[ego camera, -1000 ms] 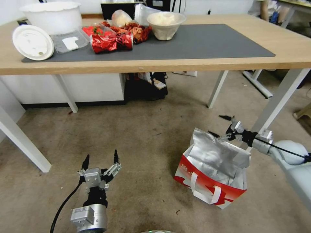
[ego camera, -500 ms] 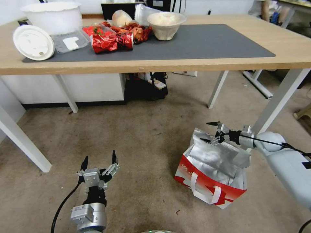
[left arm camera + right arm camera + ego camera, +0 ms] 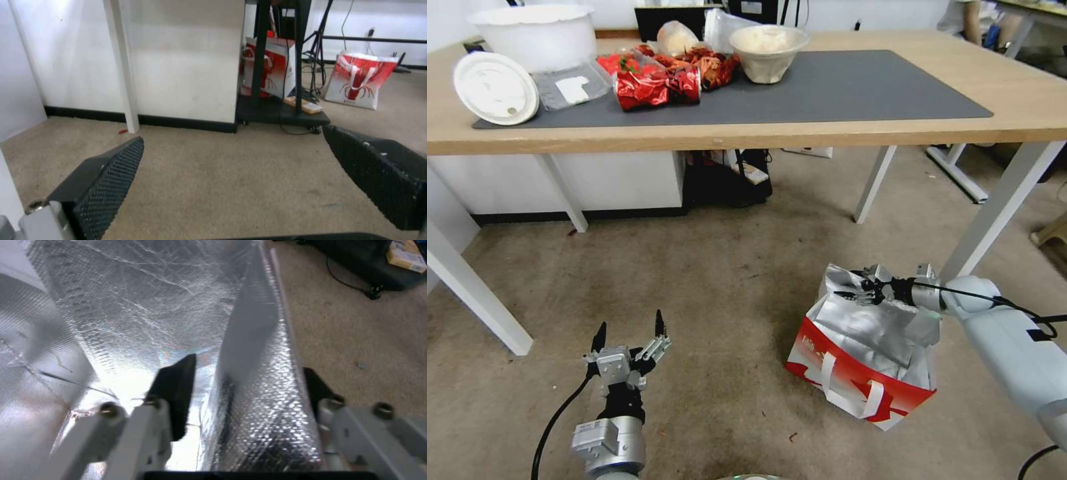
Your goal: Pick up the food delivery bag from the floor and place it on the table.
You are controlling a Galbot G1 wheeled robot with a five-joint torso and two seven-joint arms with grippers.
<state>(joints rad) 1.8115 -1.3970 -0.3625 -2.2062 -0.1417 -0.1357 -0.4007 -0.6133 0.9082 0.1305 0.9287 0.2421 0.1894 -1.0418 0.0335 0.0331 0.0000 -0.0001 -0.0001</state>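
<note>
The right claw [image 3: 854, 285] is half closed astride the bag's [image 3: 860, 363] foil rim at lower right, one finger [image 3: 175, 391] inside the lining, not yet clamped. The bag stands on the floor [image 3: 727, 280], below the worktop [image 3: 1014, 100]. The left claw [image 3: 629, 331] hangs released, lower left.

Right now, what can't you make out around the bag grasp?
- Bottom of the food delivery bag: head view, crumpled foil hides any contents.
- Far fingertip of the right gripper: right wrist view, behind the foil wall it straddles, half closed.
- Bag's far side: head view, turned away.
- Left gripper: open over bare floor, holding nothing.
</note>
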